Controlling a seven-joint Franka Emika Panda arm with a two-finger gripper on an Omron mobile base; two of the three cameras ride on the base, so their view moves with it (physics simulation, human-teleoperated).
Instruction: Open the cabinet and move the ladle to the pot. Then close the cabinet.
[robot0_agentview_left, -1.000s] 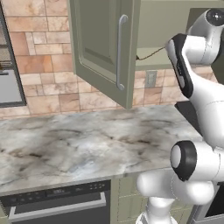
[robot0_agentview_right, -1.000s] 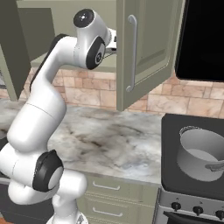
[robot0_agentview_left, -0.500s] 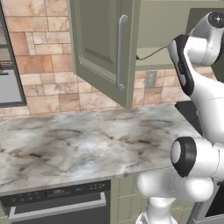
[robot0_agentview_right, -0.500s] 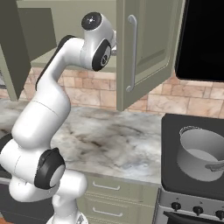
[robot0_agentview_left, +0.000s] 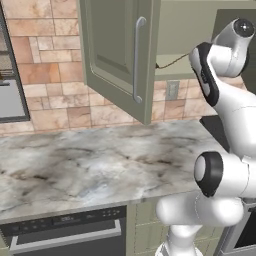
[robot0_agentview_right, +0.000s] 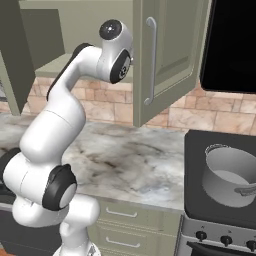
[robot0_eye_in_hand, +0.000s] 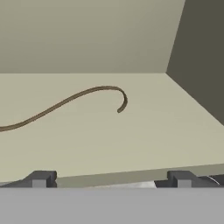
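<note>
The gripper (robot0_eye_in_hand: 109, 178) hung spread wide at the shelf's front lip; just beyond it, the ladle (robot0_eye_in_hand: 70, 101) lay on the open cabinet (robot0_agentview_left: 120, 55) shelf (bowl unseen). Best reach deeper and pinch the thin handle squarely.

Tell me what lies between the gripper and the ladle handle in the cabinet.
Nothing: in the hand view, bare shelf separates the open gripper from the ladle inside the cabinet.

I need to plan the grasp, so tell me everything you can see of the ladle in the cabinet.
The slim ladle with a thin, dark brownish metallic handle lies flat on the pale floor of the sage-green wall cabinet, whose doors stand open. Its handle runs in a long shallow curve and ends in a small hook. Its bowl is out of frame. Nothing else touches it.
</note>
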